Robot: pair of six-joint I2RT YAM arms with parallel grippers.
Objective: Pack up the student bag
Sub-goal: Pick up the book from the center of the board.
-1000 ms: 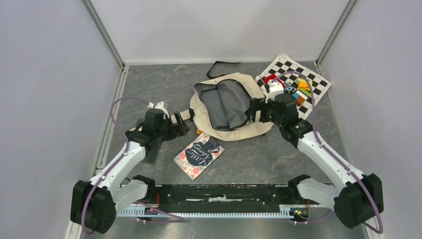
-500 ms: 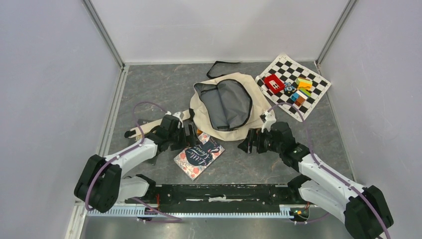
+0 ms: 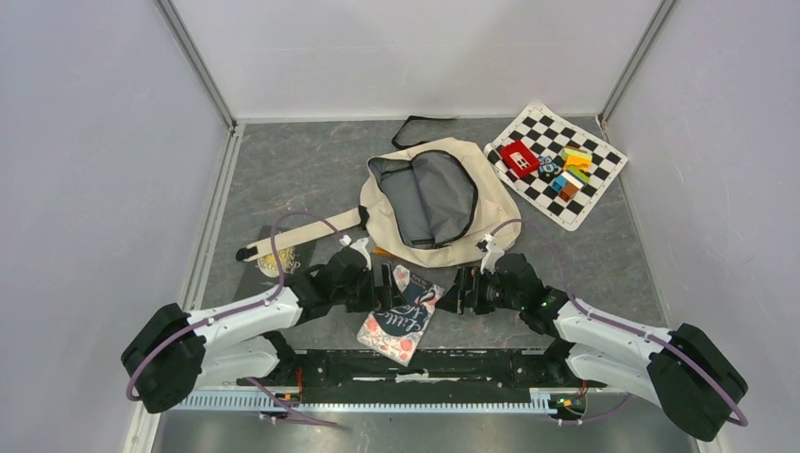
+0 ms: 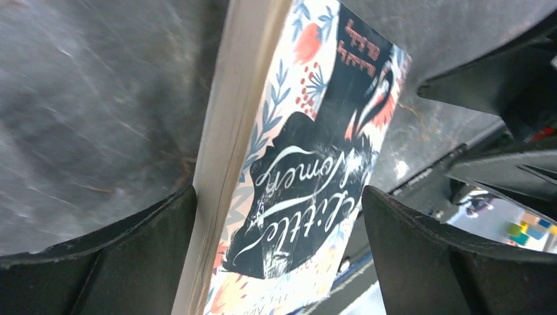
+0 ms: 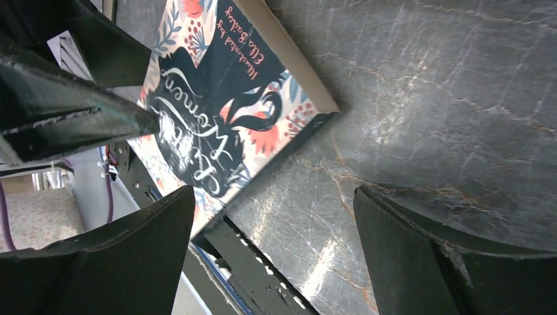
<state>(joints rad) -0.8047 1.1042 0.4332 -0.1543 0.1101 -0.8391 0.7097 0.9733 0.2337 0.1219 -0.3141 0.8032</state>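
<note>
Both pincers stand spread wide and pinch nothing: the left gripper point(image 3: 381, 286) straddles the floral book point(image 3: 400, 319), the right gripper point(image 3: 459, 293) faces it from the book's other side, and the student bag point(image 3: 436, 196) lies open beyond both sets of fingertips. To lift the book cleanly, I judge the left should square its fingers across the book's width before closing — the right steadying the far corner so it does not skate. Against half a second ago, both arms have drawn back from the bag toward their bases, and the book has slid and turned with them.
</note>
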